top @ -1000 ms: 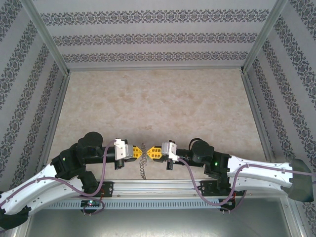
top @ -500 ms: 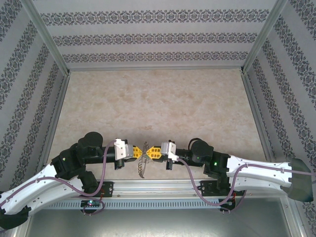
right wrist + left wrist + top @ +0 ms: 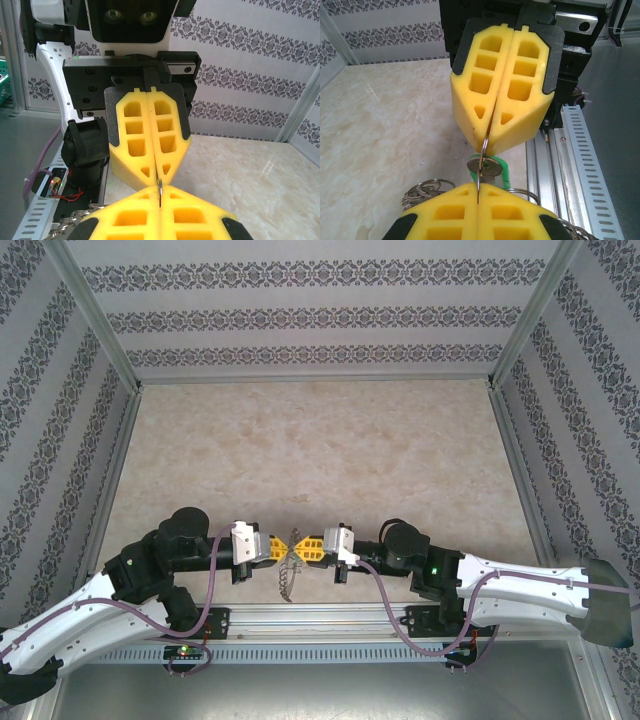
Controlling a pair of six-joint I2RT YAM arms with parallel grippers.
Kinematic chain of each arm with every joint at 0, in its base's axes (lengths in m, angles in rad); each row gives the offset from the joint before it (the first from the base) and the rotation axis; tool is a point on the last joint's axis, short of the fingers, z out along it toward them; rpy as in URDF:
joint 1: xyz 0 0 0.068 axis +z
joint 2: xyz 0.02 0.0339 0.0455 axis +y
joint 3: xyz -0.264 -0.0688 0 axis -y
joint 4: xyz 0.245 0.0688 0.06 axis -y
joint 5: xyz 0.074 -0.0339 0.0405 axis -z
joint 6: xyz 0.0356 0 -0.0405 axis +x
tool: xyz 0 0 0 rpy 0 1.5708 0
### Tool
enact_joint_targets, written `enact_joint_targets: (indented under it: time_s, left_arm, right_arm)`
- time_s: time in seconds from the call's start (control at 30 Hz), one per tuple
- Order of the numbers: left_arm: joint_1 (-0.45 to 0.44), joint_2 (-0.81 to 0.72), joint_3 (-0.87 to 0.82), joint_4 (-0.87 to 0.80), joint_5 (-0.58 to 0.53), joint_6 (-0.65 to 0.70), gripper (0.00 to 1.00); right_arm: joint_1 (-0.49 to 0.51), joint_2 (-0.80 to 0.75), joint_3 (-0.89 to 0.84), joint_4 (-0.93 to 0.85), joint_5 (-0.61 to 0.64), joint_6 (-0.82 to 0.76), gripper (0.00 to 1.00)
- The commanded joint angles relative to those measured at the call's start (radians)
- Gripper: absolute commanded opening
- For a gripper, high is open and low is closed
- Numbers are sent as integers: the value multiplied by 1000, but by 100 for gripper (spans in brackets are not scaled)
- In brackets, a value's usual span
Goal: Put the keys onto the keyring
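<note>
Close to us, by the metal rail point(image 3: 320, 618) at the near edge of the table point(image 3: 320, 460), the two yellow grippers meet nose to nose. We see the left gripper point(image 3: 478, 196) with its two pads pressed tight together, and the right gripper point(image 3: 489, 142) is pressed tight too. A thin grey strip of metal goes from the crack of one into the crack of the other, so both pinch it. We think this strip is the flat keyring point(image 3: 289, 575) seen from its edge, but we cannot be sure. Small wire loops point(image 3: 425, 189) hang down from it under the grippers.

Right between the two noses is the key point(image 3: 501, 170). We see its green head and a round grey bit, just beside the thin strip. We cannot tell if it touches the strip or is on it yet.

We think the key is very light, hard and smooth. It is so small that it could slip or turn in the soft pads. We would hold it by the green head, which is the widest part, and leave the thin end free. We think the keyring is stiff and thin, a bit heavier, and will not break. Its loops are floppy and can swing and tangle, so we would pinch the flat ring on a bare spot away from them.

Past the grippers the table top is a pale stone colour, and far back stand the patterned walls point(image 3: 320, 315)
</note>
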Motion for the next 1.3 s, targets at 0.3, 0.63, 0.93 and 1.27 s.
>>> enact_joint_targets:
  time_s: [0.3, 0.63, 0.93, 1.27]
  left_arm:
    - [-12, -32, 12, 31, 25, 20, 0]
    - [-11, -37, 14, 33, 32, 20, 0]
    - [-12, -34, 14, 30, 27, 19, 0]
    - [-12, -11, 33, 7, 16, 17, 0]
  right_arm:
    - [-6, 28, 20, 6, -11, -15, 0]
    - [-13, 38, 18, -5, -10, -23, 0]
    - [-25, 37, 24, -10, -30, -27, 0]
    - [-25, 40, 71, -60, -83, -88, 0]
